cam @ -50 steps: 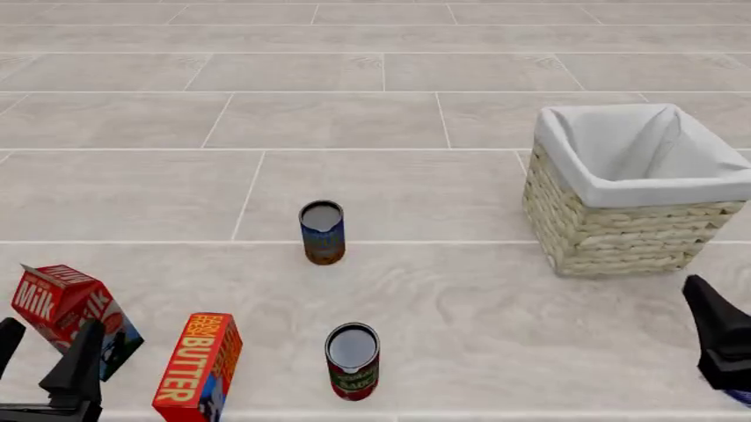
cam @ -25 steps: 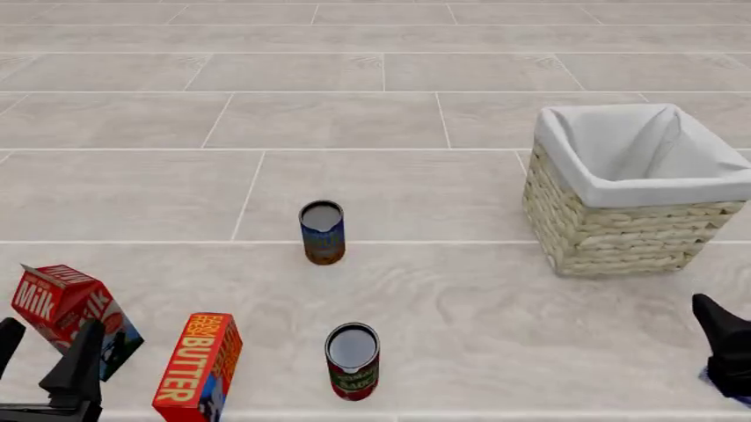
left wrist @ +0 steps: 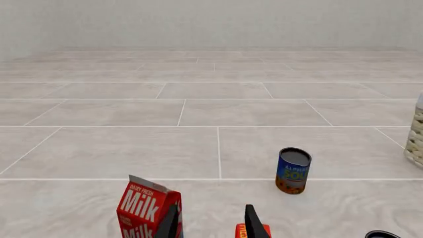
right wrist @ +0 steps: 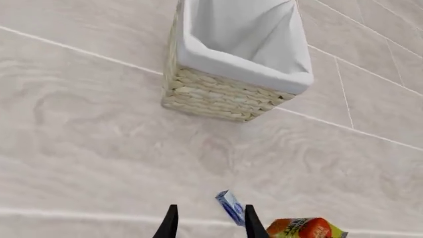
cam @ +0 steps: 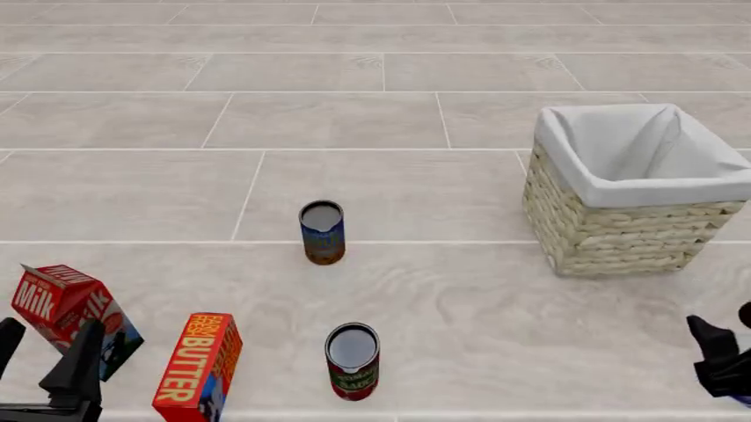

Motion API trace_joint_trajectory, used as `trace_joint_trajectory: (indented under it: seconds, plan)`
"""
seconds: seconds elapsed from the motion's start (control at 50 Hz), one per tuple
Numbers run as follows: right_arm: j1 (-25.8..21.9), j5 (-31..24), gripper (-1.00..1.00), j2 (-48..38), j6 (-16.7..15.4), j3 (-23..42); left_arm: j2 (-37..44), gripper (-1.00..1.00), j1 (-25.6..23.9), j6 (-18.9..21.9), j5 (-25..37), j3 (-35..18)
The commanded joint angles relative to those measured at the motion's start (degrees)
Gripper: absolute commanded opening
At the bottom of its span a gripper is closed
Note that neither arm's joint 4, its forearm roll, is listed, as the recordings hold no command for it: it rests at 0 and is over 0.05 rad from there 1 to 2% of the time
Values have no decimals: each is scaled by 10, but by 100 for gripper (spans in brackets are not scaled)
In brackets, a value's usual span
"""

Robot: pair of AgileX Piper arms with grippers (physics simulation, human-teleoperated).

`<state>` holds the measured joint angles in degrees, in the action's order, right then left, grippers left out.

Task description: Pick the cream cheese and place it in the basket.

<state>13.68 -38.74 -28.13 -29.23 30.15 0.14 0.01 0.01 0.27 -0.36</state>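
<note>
The cream cheese (right wrist: 230, 207), a small flat blue box, lies on the table just beyond my right gripper (right wrist: 210, 208). That gripper is open, and the box sits nearer one finger, apart from both as far as I can tell. In the front view the right gripper (cam: 716, 352) is low at the right edge and hides the box. The basket (cam: 610, 233), woven with a white lining, stands farther back on the right; its wall (right wrist: 218, 96) also shows in the right wrist view. My left gripper (cam: 45, 347) is open at the near left and holds nothing.
A red milk carton (cam: 65, 312) and an orange-red butter box (cam: 200, 365) stand beside the left gripper. A blue soup can (cam: 322, 232) is mid-table, and a red can (cam: 352, 349) is nearer. An orange carton (right wrist: 307, 229) lies close to the cream cheese.
The right gripper has sunk lower toward the near right corner of the front view. The left arm and all objects have stayed where they were.
</note>
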Motion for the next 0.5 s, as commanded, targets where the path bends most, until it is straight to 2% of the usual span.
trace_joint_trajectory:
  seconds: [0.02,0.12,0.22,0.26,0.34,0.4,0.5]
  plan:
    - [34,19,100,-60,-62,-9,0,100,0,0,0,0]
    - [52,41,100,-80,-100,-21,0,100,0,0,0,0]
    - [52,41,100,-87,-101,-26,0,100,0,0,0,0]
    - [68,57,100,-103,-120,-27,0,100,0,0,0,0]
    - [74,68,100,-123,-118,-12,0,100,0,0,0,0]
    - [88,90,100,-147,-138,-15,0,100,0,0,0,0]
    - [89,94,100,-169,-142,-5,0,100,0,0,0,0]
